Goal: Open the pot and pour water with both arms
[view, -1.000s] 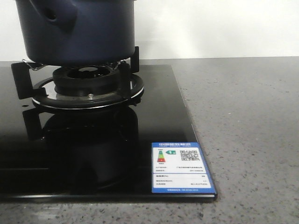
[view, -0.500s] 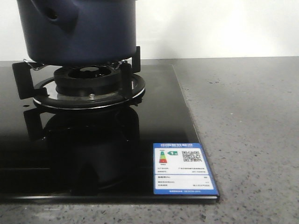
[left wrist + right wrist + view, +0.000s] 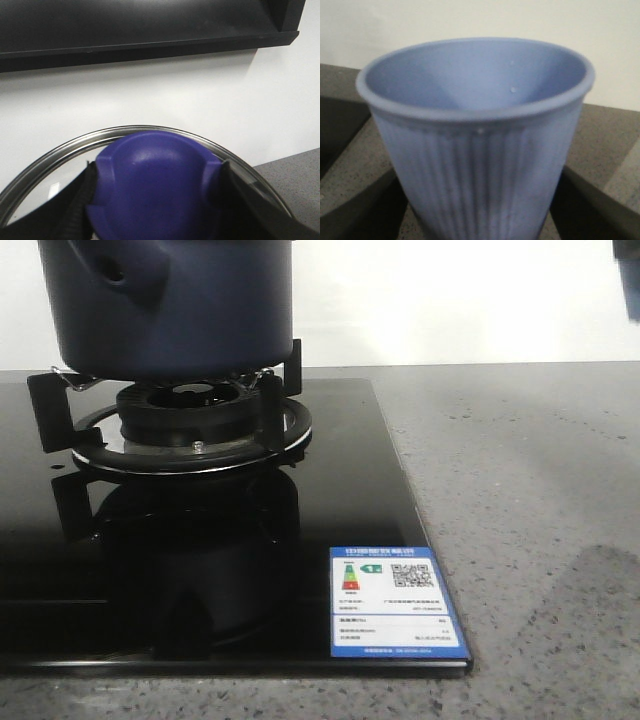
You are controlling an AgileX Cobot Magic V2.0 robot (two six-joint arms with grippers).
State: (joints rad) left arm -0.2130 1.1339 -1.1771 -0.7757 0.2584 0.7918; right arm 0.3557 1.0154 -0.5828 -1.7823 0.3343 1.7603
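The dark navy pot stands on the gas burner at the back left of the front view, its handle stub facing me; its top is cut off. In the left wrist view my left gripper is shut on the blue-purple knob of a glass lid with a steel rim, black fingers on both sides. In the right wrist view my right gripper is shut on a pale blue ribbed cup, upright, its inside looking empty. A dark part shows at the top right edge.
The burner sits on a black glass cooktop with a blue and white energy label at its front right corner. Grey speckled counter lies to the right, with a soft shadow at its lower right. A white wall is behind.
A dark part has come into the front view's top right corner and a shadow has appeared on the counter at the lower right. The pot stays on the burner.
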